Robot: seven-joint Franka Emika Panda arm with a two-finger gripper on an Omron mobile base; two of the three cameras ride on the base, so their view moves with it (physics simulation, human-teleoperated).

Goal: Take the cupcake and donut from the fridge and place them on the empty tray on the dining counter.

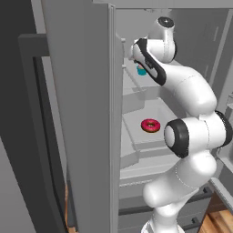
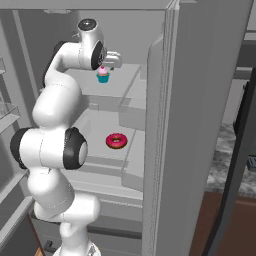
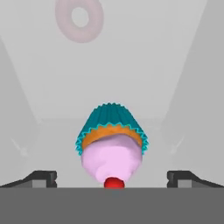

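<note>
Your fingers (image 3: 113, 178) stand wide, above the cupcake (image 3: 111, 142) on the fridge shelf (image 2: 117, 87), still to be lowered around it; donut (image 2: 116, 141) waits below.

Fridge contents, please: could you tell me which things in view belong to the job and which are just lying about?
For the job:
- cupcake, upper shelf, below the open jaws
- donut, shelf below
- fridge, doors open

Lying about:
- nothing else visible on these shelves

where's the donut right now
The donut lies on a lower fridge shelf, one level below the cupcake; in the left base view it's beside the arm's elbow.
</note>
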